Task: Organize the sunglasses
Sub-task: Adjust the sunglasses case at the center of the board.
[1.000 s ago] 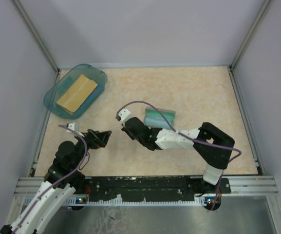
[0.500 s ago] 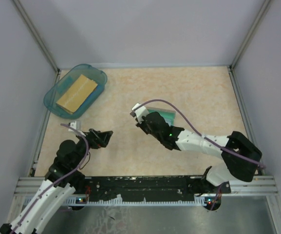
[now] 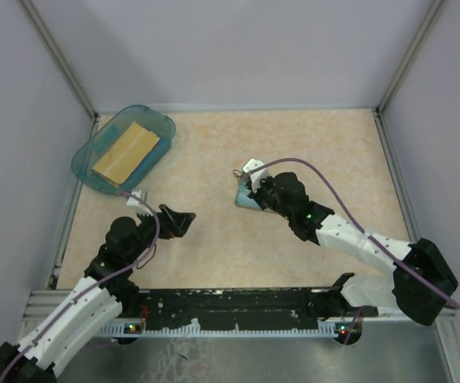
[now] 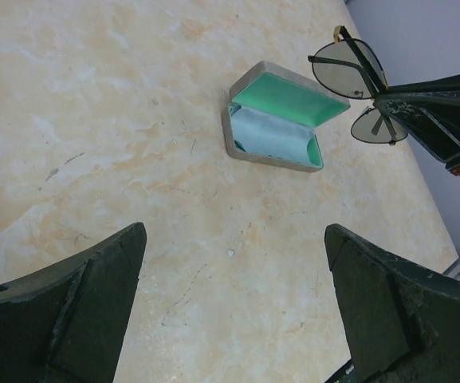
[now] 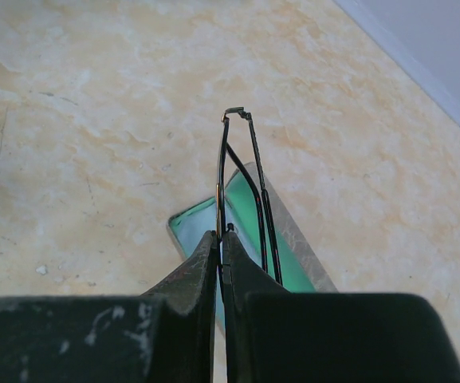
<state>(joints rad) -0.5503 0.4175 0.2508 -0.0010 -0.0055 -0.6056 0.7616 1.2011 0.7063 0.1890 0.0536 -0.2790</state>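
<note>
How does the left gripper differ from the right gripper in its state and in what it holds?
The left gripper is open and empty; the right gripper is shut on the sunglasses. The left gripper is over bare table; the right gripper holds its load close to the open case. Both have dark fingers.

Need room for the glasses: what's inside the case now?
A light blue cloth lies in the open case on green lining; anything beneath it is hidden. The sunglasses are outside, in the right gripper.
</note>
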